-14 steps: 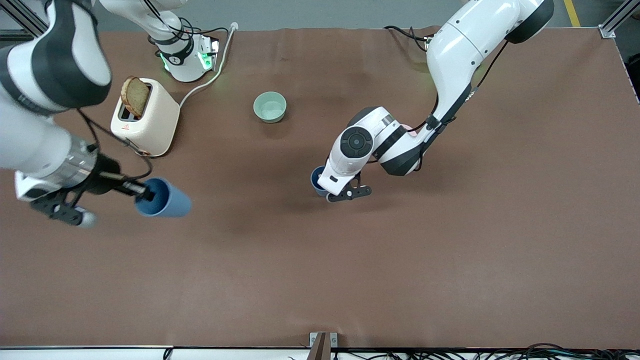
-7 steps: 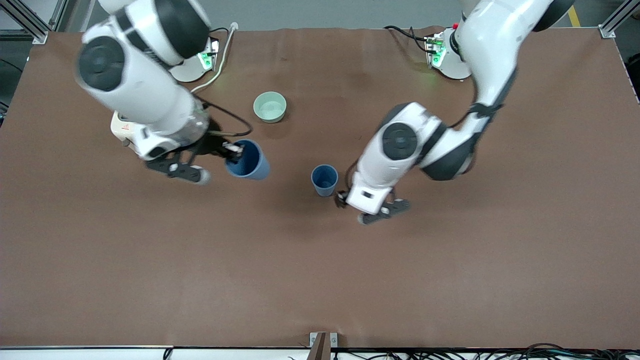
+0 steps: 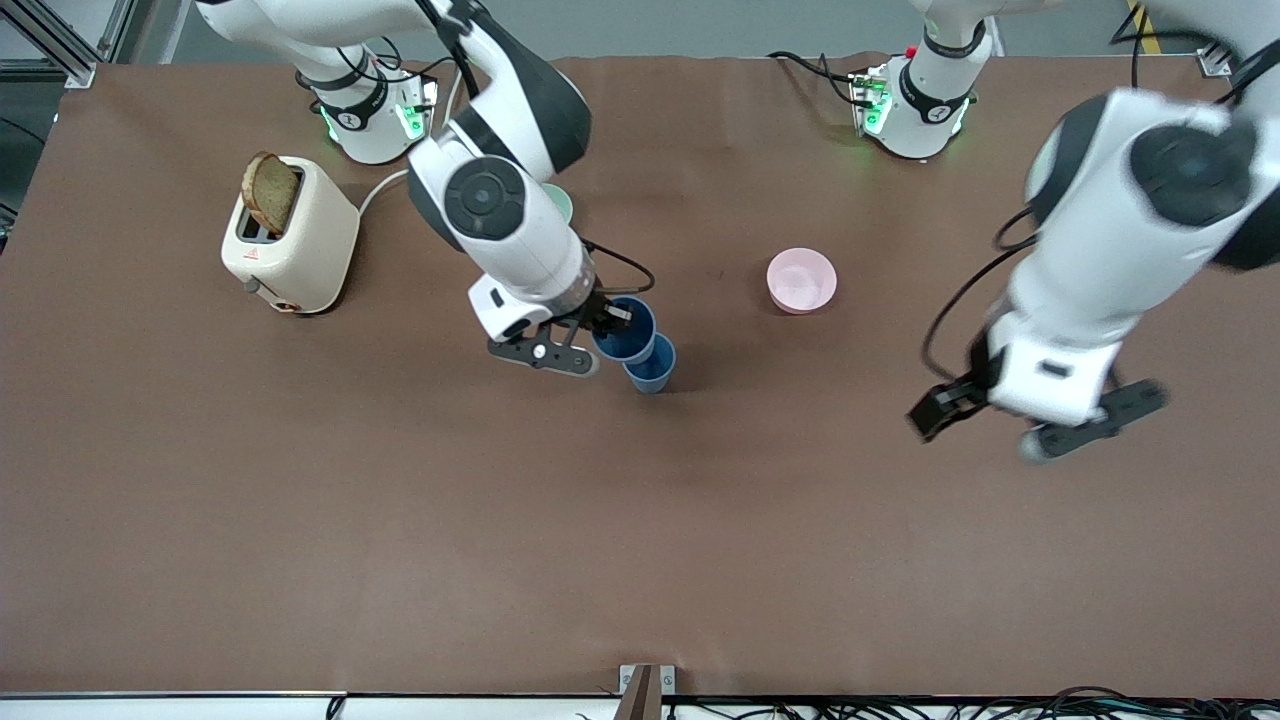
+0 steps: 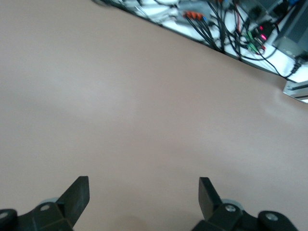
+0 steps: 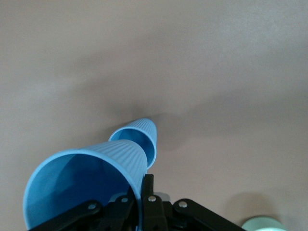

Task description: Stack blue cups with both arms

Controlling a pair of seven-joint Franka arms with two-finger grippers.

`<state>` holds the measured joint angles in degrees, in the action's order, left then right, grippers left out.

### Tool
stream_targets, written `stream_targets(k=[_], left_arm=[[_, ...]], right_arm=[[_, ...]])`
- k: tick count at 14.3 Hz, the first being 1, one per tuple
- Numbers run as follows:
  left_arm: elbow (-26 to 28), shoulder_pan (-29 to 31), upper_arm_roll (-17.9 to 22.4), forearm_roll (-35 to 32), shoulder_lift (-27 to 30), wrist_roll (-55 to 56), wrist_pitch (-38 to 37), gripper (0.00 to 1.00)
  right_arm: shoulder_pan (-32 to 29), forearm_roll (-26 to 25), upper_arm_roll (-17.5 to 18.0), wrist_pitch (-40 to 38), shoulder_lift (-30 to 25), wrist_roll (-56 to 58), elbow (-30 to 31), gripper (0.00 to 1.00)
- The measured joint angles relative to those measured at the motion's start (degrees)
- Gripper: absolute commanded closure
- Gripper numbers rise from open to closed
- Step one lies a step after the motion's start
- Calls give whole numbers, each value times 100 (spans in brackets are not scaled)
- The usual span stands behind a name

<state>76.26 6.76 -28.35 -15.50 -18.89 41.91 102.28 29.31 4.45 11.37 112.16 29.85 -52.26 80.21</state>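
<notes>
Toaster (image 3: 290, 232) idle at nine o'clock. Right gripper (image 3: 590, 335), clamped on carried blue cup (image 3: 624, 328), now brought from that end to just above standing blue cup (image 3: 650, 363) at centre: only lowering left. Left gripper (image 3: 1035, 420), open, now withdrawn toward three o'clock.

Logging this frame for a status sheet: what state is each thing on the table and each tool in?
Right tool: shut on the held blue cup's rim, over the standing blue cup.
Held blue cup: lifted, tilted, not yet nested.
Standing blue cup: upright on the table, empty.
Left tool: open, empty, over bare table.
Pink bowl: upright, empty.
Green bowl: mostly hidden by the right arm.
Toaster: bread slice sticking up.
</notes>
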Motion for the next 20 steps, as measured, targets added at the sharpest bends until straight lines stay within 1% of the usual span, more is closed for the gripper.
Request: stream_targets(k=[3, 6, 7, 8, 10, 13, 14, 15, 16, 20], left_arm=[[3, 475, -2, 55, 605, -1018, -657, 0], [25, 896, 1, 526, 1008, -1707, -1075, 0], [34, 1023, 38, 657, 1105, -2044, -1207, 0], [42, 1057, 180, 746, 1199, -2399, -1312, 0], [90, 891, 688, 944, 1415, -3067, -1531, 0], [238, 222, 1788, 1453, 1715, -3819, -1834, 0], [331, -2, 2097, 1628, 1780, -3981, -1851, 0], [442, -218, 2324, 1713, 1838, -4084, -1858, 0], [575, -371, 2421, 1725, 1904, -4097, -1858, 0], [1263, -694, 2413, 1610, 2315, -4097, -1676, 0]], right_arm=[[10, -190, -10, 10, 99, -4, 0, 99], [91, -221, -9, 204, 245, -4, 3, 98], [120, -221, -9, 232, 307, -4, 4, 98], [136, -221, -9, 235, 351, -4, 3, 98], [146, -221, -9, 227, 387, -4, 12, 98], [199, -221, -7, 223, 393, -4, 84, 98], [226, -221, -5, 224, 395, -4, 90, 98], [248, -221, -4, 228, 398, -4, 96, 98], [259, -221, -4, 232, 405, -4, 106, 98], [259, -229, -17, 257, 465, -2, 121, 98]])
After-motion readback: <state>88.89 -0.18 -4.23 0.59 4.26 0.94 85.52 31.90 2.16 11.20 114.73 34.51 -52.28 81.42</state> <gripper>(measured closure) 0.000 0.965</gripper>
